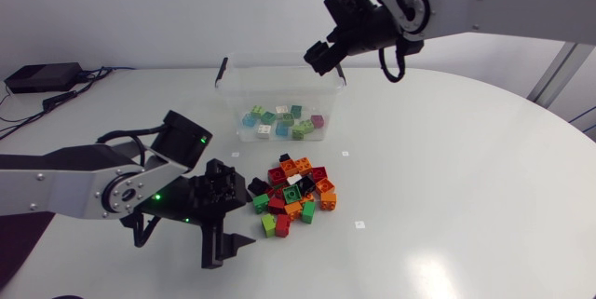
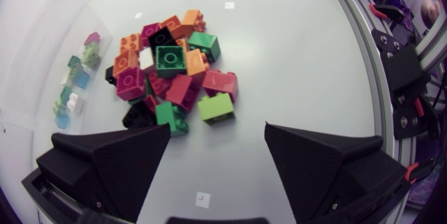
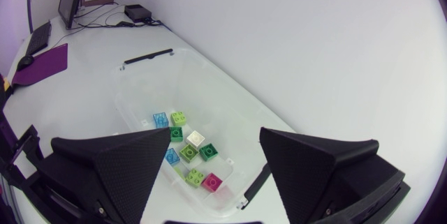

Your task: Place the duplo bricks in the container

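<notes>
We are seeing a white tabletop carrying a clear, colourless plastic container with black handle clips. The binned duplo bricks are showing in light blue, lime green, dark green, cream white and magenta. The pile of duplo bricks is mixing red, orange, magenta, dark green, lime green and black, with one white piece. Every brick is showing one plain colour. The left end effector and the right end effector are both showing matte black. The left arm is showing silver-grey links, black joints and small glowing green lights. The right arm is showing the same silver-grey and black.
</notes>
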`<state>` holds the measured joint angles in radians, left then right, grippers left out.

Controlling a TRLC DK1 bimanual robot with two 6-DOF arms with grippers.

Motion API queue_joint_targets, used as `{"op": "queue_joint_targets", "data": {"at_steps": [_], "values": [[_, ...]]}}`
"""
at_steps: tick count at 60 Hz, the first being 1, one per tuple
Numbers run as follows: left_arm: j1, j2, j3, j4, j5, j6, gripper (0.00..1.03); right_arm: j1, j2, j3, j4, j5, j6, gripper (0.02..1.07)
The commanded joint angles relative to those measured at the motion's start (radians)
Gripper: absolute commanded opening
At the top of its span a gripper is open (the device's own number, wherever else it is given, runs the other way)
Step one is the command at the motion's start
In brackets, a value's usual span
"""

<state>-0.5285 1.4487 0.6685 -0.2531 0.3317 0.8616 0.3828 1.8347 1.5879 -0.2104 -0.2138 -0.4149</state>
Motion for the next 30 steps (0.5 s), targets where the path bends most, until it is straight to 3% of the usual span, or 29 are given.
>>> {"op": "queue_joint_targets", "data": {"at_steps": [1, 30], "values": [[-0.021, 0.042, -0.03, -0.003, -0.006, 0.019, 0.93, -0.009, -0.094, -0.101, 0.034, -0.013, -0.001, 0.97], [-0.045, 0.18, -0.014, 0.141, -0.046, -0.065, 0.88, -0.028, -0.423, -0.477, 0.069, -0.03, -0.016, 0.97]]}}
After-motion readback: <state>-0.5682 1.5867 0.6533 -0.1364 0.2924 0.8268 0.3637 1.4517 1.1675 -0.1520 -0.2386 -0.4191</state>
